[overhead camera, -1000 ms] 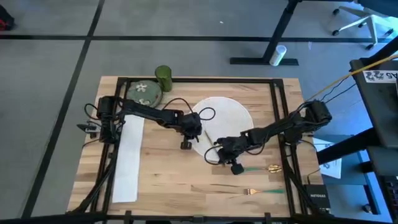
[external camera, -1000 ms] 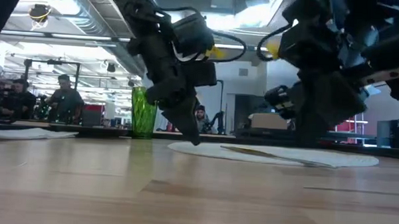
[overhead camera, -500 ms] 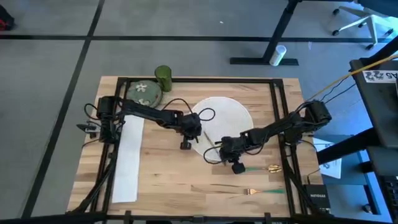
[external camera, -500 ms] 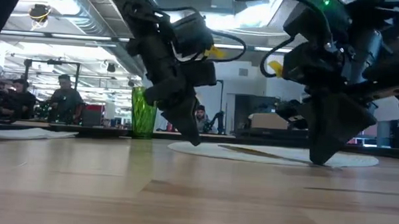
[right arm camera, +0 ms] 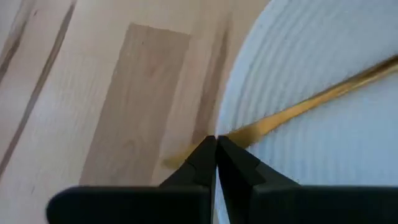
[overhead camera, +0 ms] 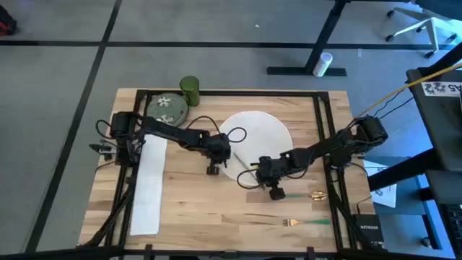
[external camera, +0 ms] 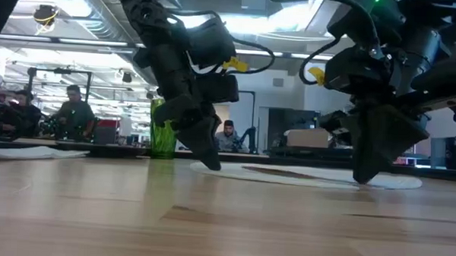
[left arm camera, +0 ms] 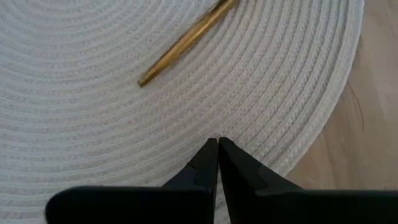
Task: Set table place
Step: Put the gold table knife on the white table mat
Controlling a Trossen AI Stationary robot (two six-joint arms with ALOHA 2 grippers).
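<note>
the table (overhead camera: 195, 209) is a big light-wood top of glued planks with thin black rails along its edges, filling the middle of the high view. a round white woven mat (overhead camera: 263, 133) lies near its centre with a thin gold utensil (left arm camera: 186, 42) resting on it. a green cup (overhead camera: 190, 89) stands at the far edge beside a flowered green bowl (overhead camera: 167, 108); what is in them can't be told. the left gripper (left arm camera: 217, 144) is pressed together over the mat. the right gripper (right arm camera: 216, 140) is pressed together at the mat's edge, right by the utensil.
</note>
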